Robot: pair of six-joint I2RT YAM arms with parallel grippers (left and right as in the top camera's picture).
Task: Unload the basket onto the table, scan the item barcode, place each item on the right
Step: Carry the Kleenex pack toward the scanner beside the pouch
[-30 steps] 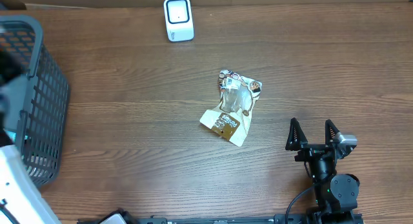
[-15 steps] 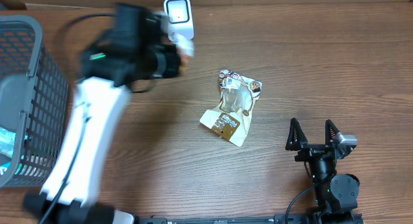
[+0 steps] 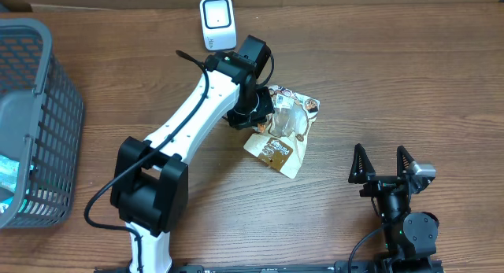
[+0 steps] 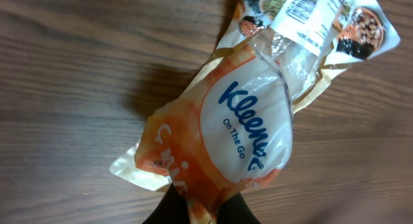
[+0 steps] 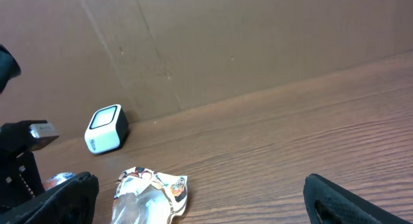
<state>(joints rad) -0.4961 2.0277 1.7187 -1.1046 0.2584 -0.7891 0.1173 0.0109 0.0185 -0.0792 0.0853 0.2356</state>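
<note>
A brown wood-grain tabletop (image 3: 394,76) is seen, closed off at the far side by a plain cardboard wall (image 5: 258,37), and at its far edge a small white scanner (image 3: 217,23) is stood upright. From the scanner, the left arm is found a little nearer the robot and slightly to the right, and its left fingers (image 4: 232,212) are closed on the end of an orange and white tissue packet (image 4: 239,140) marked Kleenex On The Go. In the left wrist view that packet is held over a second, crumpled snack packet (image 3: 285,131), which lies flat on the tabletop nearer the robot than the scanner and further right. Whether the two packets touch cannot be told. A printed label (image 4: 310,17) with bars is shown on the snack packet, but no barcode is made out on the visible face of the tissue packet. Far to the left of the scanner a dark mesh basket (image 3: 47,108) is placed. Well to the right of the scanner and close to the robot, the right fingers (image 3: 359,167) are spread wide with nothing between them. The task is judged to be at an early stage: an item is gripped, yet it is not presented to the scanner's face. What is left is for the barcode to be found, turned toward the scanner and brought close.
</note>
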